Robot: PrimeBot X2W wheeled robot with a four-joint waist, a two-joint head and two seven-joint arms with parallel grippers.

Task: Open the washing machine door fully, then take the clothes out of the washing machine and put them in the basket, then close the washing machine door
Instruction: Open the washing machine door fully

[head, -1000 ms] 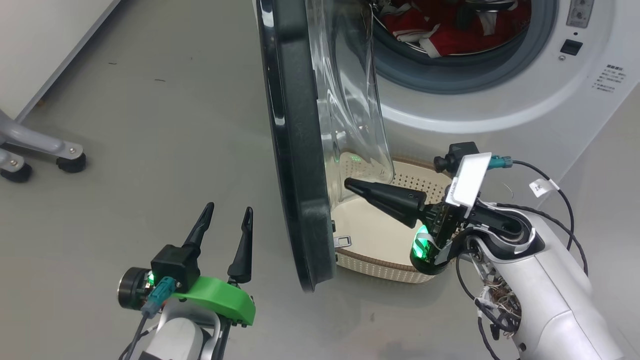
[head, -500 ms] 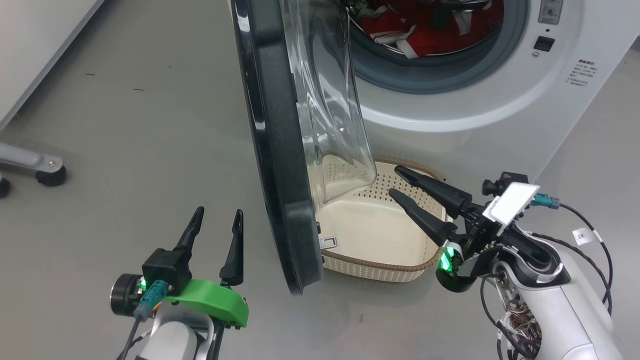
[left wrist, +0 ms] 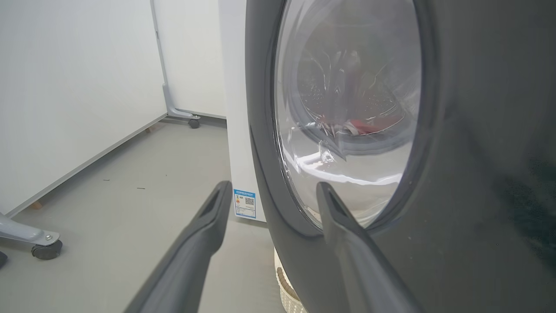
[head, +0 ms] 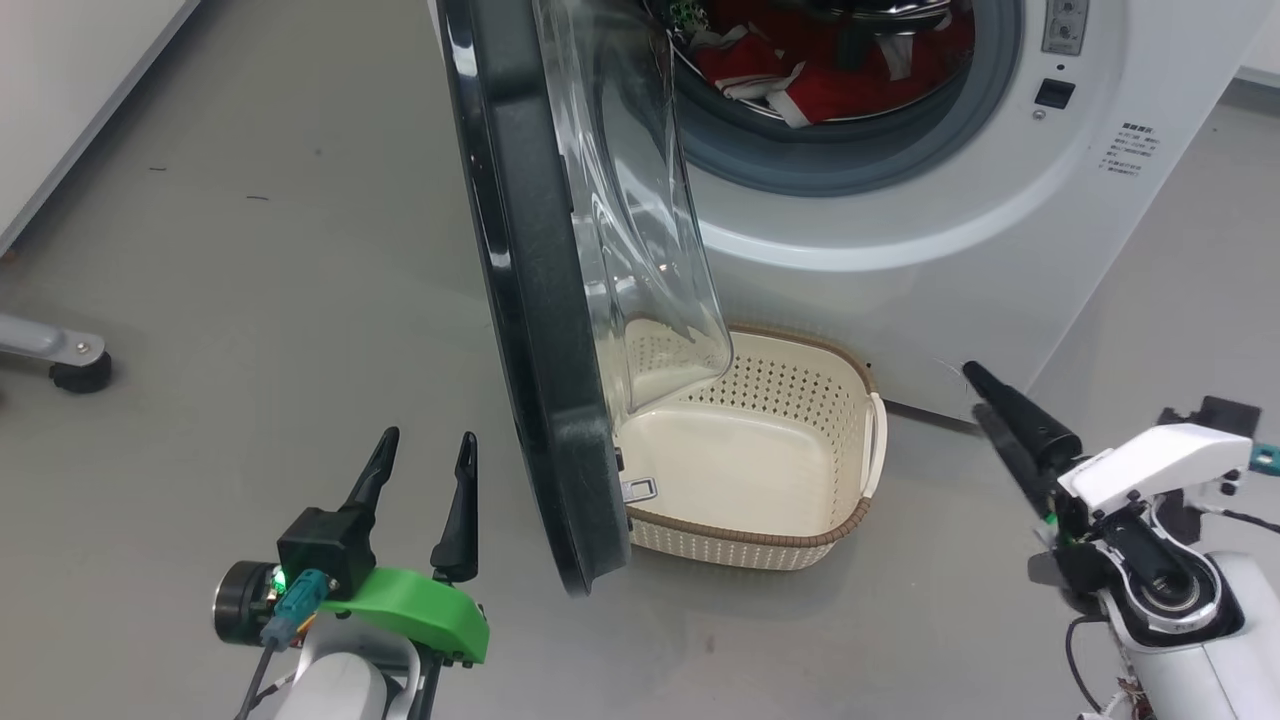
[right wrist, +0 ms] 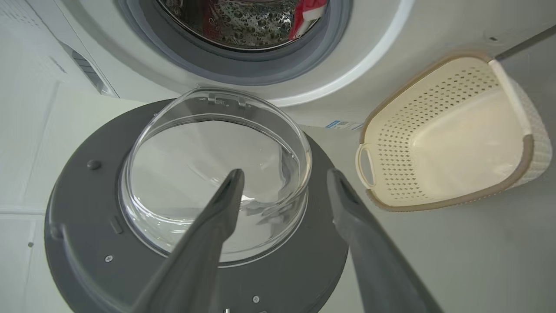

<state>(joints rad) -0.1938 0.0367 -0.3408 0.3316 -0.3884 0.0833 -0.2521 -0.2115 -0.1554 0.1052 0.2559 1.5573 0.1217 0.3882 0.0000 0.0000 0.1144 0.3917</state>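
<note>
Over smooth grey floor (head: pixel 250 250) by a white wall (head: pixel 60 80), left fingers (head: pixel 459 510) and right fingers (head: pixel 1020 417) stand spread.

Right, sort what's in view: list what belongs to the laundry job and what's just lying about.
Job:
- door, swung open
- clothes, red, in the drum
- washer
- basket, empty, on the floor below the drum

Lying about:
- castor leg, far left on the floor
- wall panel, upper left
</note>
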